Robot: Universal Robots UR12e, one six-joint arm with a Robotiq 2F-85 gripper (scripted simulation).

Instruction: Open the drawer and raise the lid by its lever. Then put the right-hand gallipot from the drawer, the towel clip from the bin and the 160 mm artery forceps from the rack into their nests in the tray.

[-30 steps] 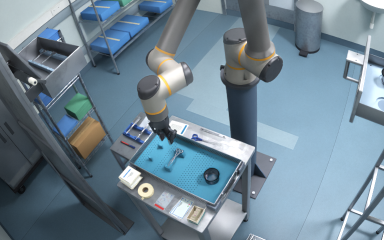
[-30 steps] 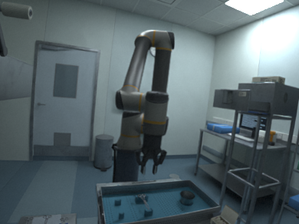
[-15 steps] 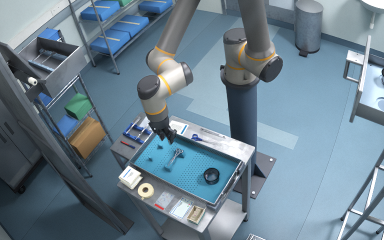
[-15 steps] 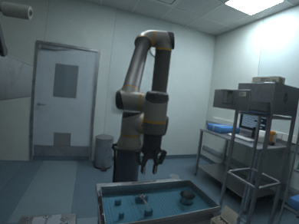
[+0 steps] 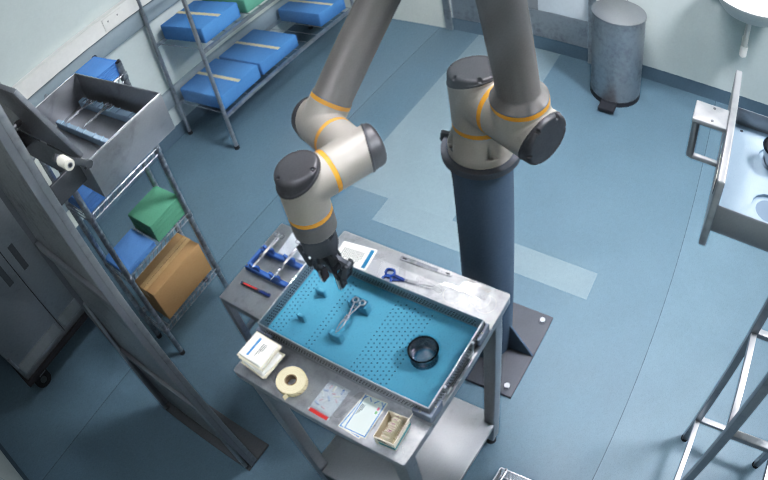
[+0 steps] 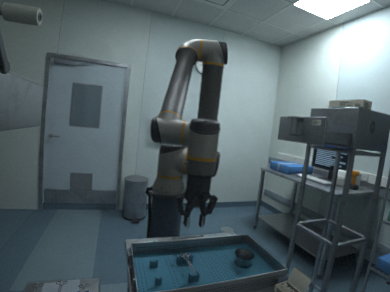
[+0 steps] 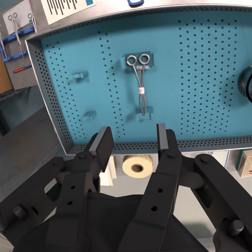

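The blue-lined tray (image 5: 371,334) (image 7: 145,77) sits on the steel table, with the towel clip (image 5: 352,313) (image 7: 139,82) lying in its middle nest and the dark gallipot (image 5: 423,351) (image 6: 244,257) (image 7: 245,83) toward the tray's right end. A pair of small nest blocks (image 7: 83,94) at the left end stands empty. The rack (image 5: 272,263) (image 7: 14,35) with artery forceps sits on the side table just past the tray's left end. My gripper (image 5: 335,270) (image 6: 198,212) (image 7: 131,138) hangs above the tray's left part, open and holding nothing.
Behind the table stand the arm's pedestal (image 5: 484,226) and shelving with blue packs (image 5: 238,62). Scissors (image 5: 396,276) and a paper lie along the table's back edge. A tape roll (image 5: 291,380) (image 7: 137,165), cards and a small box line the front edge. A closed bin (image 5: 96,121) stands by the wall.
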